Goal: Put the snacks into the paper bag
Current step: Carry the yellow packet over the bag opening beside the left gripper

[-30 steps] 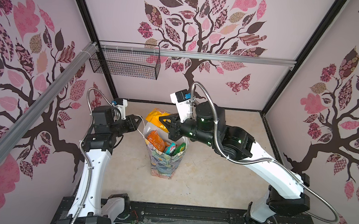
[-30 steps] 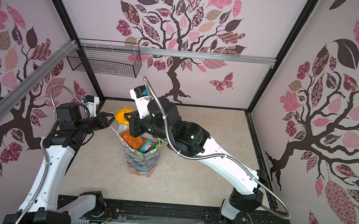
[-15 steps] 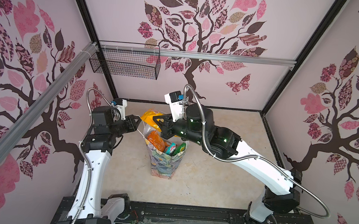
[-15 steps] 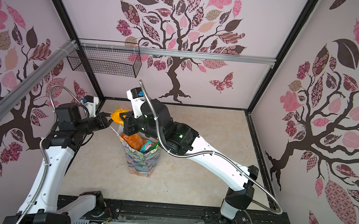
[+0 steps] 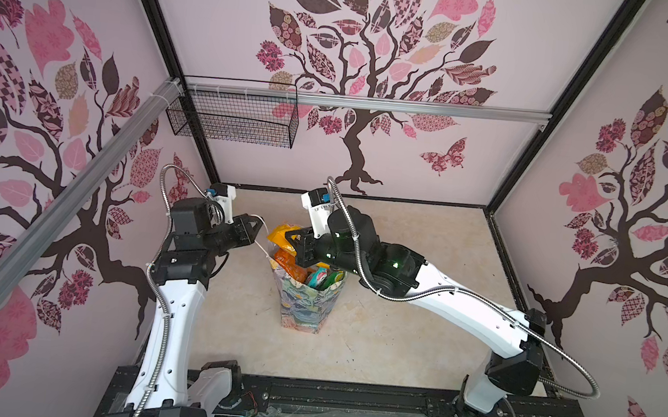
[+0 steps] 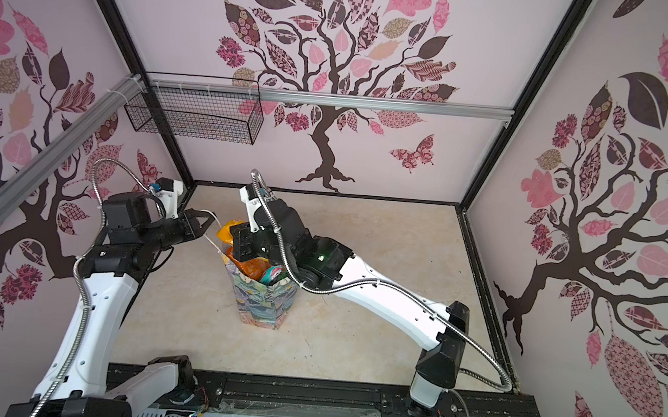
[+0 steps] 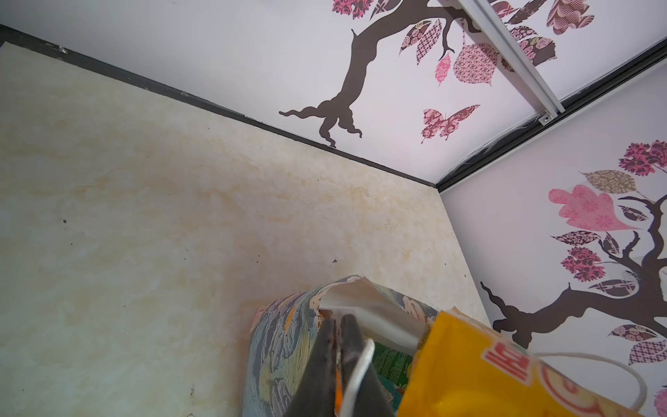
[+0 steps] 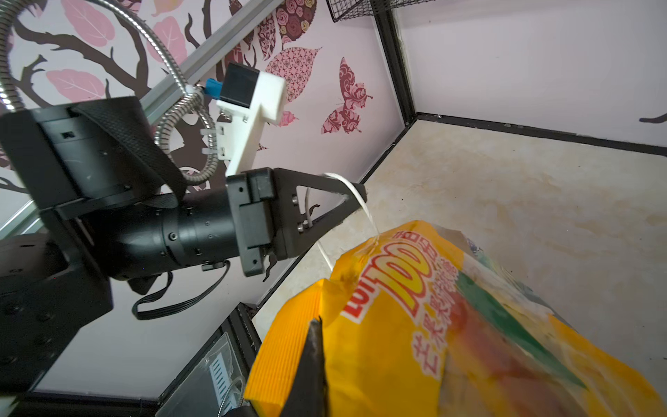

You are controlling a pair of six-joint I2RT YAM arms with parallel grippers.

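Over the desk (image 5: pixel 398 307), the right end effector (image 5: pixel 292 242) pinches the light, slippery yellow packet (image 8: pixel 415 307) by its seal; the left end effector (image 8: pixel 355 200) seemingly clamps the floppy paper bag (image 5: pixel 304 307) by its cord (image 8: pixel 370 216).

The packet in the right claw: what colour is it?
The packet is yellow with red lettering; clearest in right wrist view.

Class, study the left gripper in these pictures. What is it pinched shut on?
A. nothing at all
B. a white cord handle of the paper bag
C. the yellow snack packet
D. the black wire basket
B: the left gripper is shut on the white cord handle of the paper bag, while the yellow snack packet is in the right gripper.
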